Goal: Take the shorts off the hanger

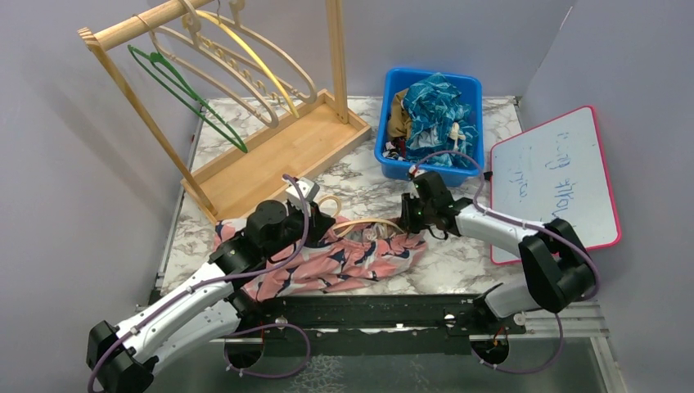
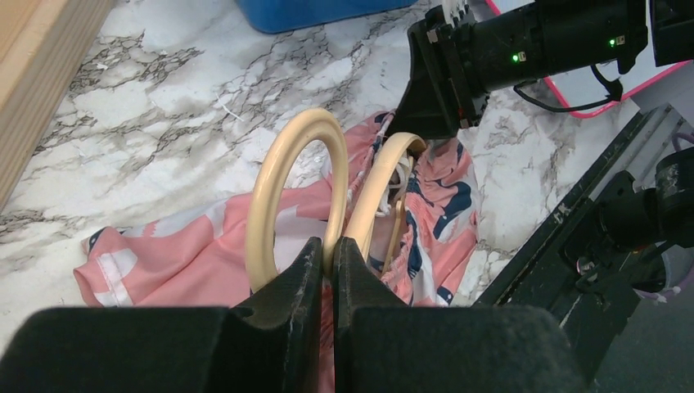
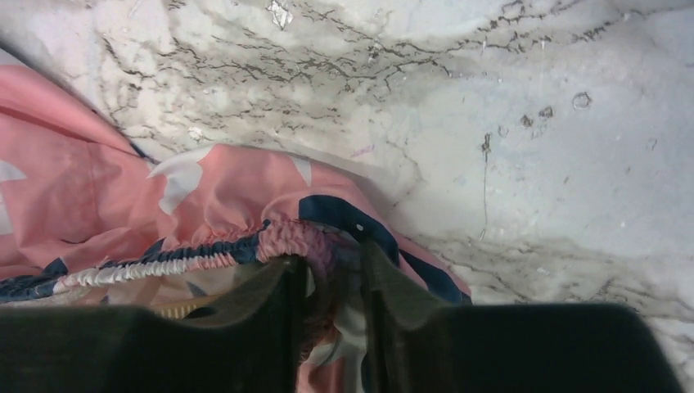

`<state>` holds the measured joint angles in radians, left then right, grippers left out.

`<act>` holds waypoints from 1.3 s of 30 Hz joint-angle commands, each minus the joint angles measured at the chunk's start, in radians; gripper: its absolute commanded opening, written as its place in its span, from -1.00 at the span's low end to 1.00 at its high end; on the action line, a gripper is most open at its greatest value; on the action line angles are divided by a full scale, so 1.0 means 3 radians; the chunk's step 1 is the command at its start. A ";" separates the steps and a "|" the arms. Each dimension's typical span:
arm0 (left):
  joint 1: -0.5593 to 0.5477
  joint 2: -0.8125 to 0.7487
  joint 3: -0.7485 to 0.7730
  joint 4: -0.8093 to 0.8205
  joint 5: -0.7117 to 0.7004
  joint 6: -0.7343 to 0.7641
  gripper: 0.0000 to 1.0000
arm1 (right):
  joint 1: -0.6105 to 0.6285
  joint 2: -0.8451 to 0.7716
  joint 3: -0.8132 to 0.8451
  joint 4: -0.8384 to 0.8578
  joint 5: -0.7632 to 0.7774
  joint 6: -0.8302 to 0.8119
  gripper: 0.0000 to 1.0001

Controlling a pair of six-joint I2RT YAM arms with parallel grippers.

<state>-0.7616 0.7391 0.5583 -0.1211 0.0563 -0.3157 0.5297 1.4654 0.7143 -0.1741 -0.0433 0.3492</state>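
Shorts (image 1: 327,266), pink with navy blotches, lie on the counter (image 1: 458,258) around the hanger (image 1: 364,222); your left end effector (image 2: 327,262) clenches the hanger's loop (image 2: 282,176), your right end effector (image 3: 335,278) straddles the waistband (image 3: 237,246), grip unclear, so you likely need to draw that waistband off the hanger's arm.

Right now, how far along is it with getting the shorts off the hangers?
Done: several shorts lie piled in the bin, and the hangers on the rack are bare. In hand: the left gripper clamps the hanger inside the pink shorts on the table, while the right gripper straddles their waistband; its grip is unclear. Left: pulling this pair free of the hanger.
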 commanded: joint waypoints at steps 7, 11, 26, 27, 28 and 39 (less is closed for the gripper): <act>-0.0008 -0.0252 0.0022 0.0240 -0.0115 -0.0019 -1.00 | -0.0012 -0.0855 -0.0207 -0.0123 -0.0174 -0.0063 0.06; -0.0008 -0.0375 0.0036 0.0235 -0.0134 -0.0032 -1.00 | -0.0012 -0.1067 -0.0153 -0.0309 0.0164 0.0149 0.06; -0.0010 -0.0367 0.0154 0.0214 0.0220 0.0049 -1.00 | -0.0007 -0.1676 -0.0296 0.1367 -0.2446 -0.1040 0.38; -0.0007 -0.0340 0.0172 0.0217 0.0252 0.0054 -1.00 | -0.0007 -0.1532 -0.0190 0.1303 -0.2555 -0.1147 0.39; -0.0009 -0.0313 0.0190 0.0216 0.0276 0.0058 -1.00 | -0.0009 -0.1356 -0.0062 0.1129 -0.2684 -0.1278 0.39; -0.0010 -0.0272 0.0168 0.0291 0.0305 0.0037 -1.00 | 0.0090 -0.0347 0.0474 0.0198 -0.3403 -0.2296 0.29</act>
<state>-0.7616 0.6689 0.5758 -0.1024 0.1204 -0.3054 0.5434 1.3575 0.8505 -0.0803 -0.9718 -0.2485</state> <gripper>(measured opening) 0.091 0.675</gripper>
